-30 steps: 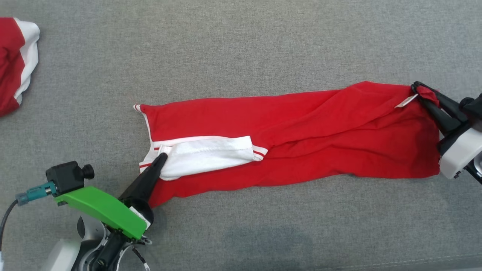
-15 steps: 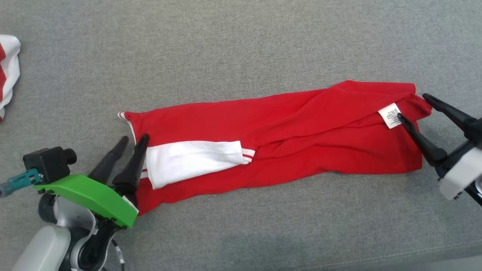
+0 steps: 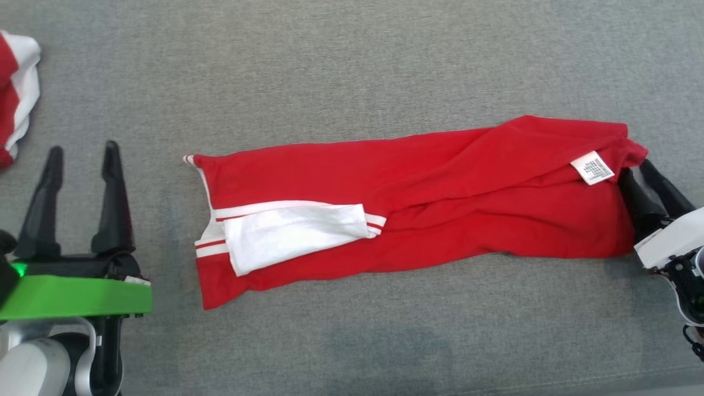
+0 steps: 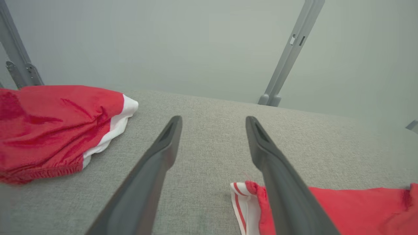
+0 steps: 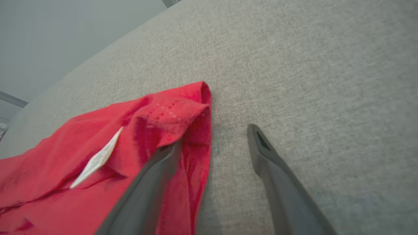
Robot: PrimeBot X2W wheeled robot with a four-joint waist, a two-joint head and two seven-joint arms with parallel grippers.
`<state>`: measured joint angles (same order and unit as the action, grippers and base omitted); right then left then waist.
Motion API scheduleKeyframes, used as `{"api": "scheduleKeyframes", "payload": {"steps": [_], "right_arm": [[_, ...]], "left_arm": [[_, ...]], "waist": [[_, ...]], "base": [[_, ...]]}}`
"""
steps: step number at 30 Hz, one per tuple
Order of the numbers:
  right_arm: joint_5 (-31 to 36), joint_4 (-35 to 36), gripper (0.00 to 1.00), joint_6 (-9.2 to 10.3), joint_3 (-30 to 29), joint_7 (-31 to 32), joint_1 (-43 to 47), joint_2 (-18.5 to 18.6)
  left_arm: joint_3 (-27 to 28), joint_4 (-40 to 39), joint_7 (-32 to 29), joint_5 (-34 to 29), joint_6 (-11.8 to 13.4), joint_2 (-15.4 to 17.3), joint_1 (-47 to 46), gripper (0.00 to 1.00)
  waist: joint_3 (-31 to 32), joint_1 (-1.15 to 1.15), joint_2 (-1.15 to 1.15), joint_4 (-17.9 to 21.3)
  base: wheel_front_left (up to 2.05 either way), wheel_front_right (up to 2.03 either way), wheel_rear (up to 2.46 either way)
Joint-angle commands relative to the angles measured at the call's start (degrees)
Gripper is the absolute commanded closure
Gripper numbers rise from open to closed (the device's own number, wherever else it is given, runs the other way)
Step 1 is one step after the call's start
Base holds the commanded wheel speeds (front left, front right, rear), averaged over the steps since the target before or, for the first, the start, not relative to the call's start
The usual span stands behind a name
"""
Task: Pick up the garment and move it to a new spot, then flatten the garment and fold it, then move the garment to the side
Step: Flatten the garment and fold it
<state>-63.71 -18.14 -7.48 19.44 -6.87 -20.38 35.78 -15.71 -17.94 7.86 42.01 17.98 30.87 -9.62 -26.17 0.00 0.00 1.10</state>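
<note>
The garment (image 3: 440,198) is red with white striped trim and lies in a long narrow band on the grey fabric surface, a white panel folded over its left part. A white label (image 3: 592,167) shows near its right end. My left gripper (image 3: 83,147) stands open well to the left of the garment, holding nothing; the left wrist view shows its fingers (image 4: 214,119) apart over bare surface, with the garment's striped corner (image 4: 248,195) beside the right finger. My right gripper (image 3: 635,168) is open at the garment's right end. One finger (image 5: 153,182) rests against the red hem (image 5: 196,107).
A second red and white garment (image 3: 14,93) lies bunched at the far left edge, also seen in the left wrist view as a red heap (image 4: 49,124). Grey metal posts (image 4: 290,52) rise behind the surface. A seam (image 3: 605,374) marks the near edge.
Both grippers have opened and let go of the garment's ends. The left one has drawn back to the left, away from the cloth. The garment now lies slack, and the head view has shifted a little.
</note>
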Motion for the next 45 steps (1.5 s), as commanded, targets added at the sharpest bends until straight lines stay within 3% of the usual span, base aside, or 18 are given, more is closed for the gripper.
{"api": "scheduleKeyframes", "payload": {"steps": [1, 6, 13, 14, 15, 19, 30, 33, 38, 40, 41, 45], "right_arm": [[-0.35, -0.36, 0.0, -0.02, 0.0, 0.38, -0.17, -0.1], [-3.08, -1.51, 0.0, -0.02, 1.43, 4.22, 2.48, -2.26], [-5.52, -2.46, 0.0, -0.01, 4.86, 11.88, 4.6, -3.19], [-5.35, -2.82, 0.55, -0.01, 5.03, 12.21, 4.37, -3.13], [-5.19, -3.17, 1.0, -0.01, 4.79, 12.13, 3.89, -3.03], [-6.65, -5.22, 1.0, 0.08, 2.2, 11.61, 2.73, -1.12], [-15.83, -21.22, 1.0, -0.01, -16.02, 9.9, 5.94, 12.73], [-18.18, -13.84, 1.0, -0.03, -18.39, 10.7, 6.13, 14.59], [-17.76, 8.74, 1.0, -0.02, -15.13, 13.59, 9.8, 12.88], [-15.05, 16.8, 1.0, -0.03, -12.17, 14.08, 11.54, 11.32], [-15.05, 16.8, 1.0, -0.03, -12.17, 14.08, 11.54, 11.32], [-7.81, 25.48, 1.0, -0.02, -5.96, 15.25, 12.69, 5.38]], "left_arm": [[0.41, -0.16, 0.67, -0.78, 0.52, -0.03, 0.93, 0.0], [1.61, -1.75, 3.99, -2.45, 1.82, -0.4, 3.2, 0.0], [2.67, -1.84, 5.59, -2.02, 1.58, -1.14, 6.35, 0.0], [2.77, -1.7, 5.64, -1.87, 1.47, -1.23, 6.71, 0.0], [2.77, -1.47, 5.73, -1.55, 1.34, -1.39, 7.06, 0.0], [3.16, -0.01, 5.97, -1.86, 1.17, -0.68, 8.9, 0.0], [1.13, 3.45, 6.33, 0.17, -1.42, -3.05, 11.41, 0.0], [1.45, 4.3, 6.51, 0.66, -1.69, -3.71, 12.15, 0.0], [2.04, 5.38, 6.78, 0.84, -1.9, -3.55, 12.67, 0.0], [2.19, 5.66, 6.82, 0.85, -2.16, -3.45, 12.26, 0.0], [2.19, 5.66, 6.82, 0.85, -2.16, -3.45, 12.26, 0.0], [2.82, 6.03, 6.81, 0.86, -1.97, -3.41, 11.99, 0.0]], "waist": [[0.18, 0.0, 0.0, -1.08], [1.41, 0.0, 0.0, -2.57], [2.39, 0.0, 0.0, -3.76], [2.5, 0.0, 0.0, -3.87], [2.6, 0.0, 0.0, -3.94], [3.82, 0.0, 0.0, -3.7], [7.77, 0.0, 0.0, -5.78], [8.56, 0.0, 0.0, -5.83], [8.6, 0.0, 0.0, -4.95], [8.67, 0.0, 0.0, -4.79], [8.67, 0.0, 0.0, -4.79], [8.72, 0.0, 0.0, -4.18]], "base": [[0.0, 0.0, 0.0], [0.0, 0.0, 0.0], [0.0, 0.0, 0.0], [0.0, 0.0, 0.0], [0.0, 0.0, 0.0], [0.0, 0.0, 0.0], [0.0, 0.0, 0.0], [0.0, 0.0, 0.0], [0.0, 0.0, 0.0], [0.0, 0.0, 0.0], [0.0, 0.0, 0.0], [0.0, 0.0, 0.0]]}}
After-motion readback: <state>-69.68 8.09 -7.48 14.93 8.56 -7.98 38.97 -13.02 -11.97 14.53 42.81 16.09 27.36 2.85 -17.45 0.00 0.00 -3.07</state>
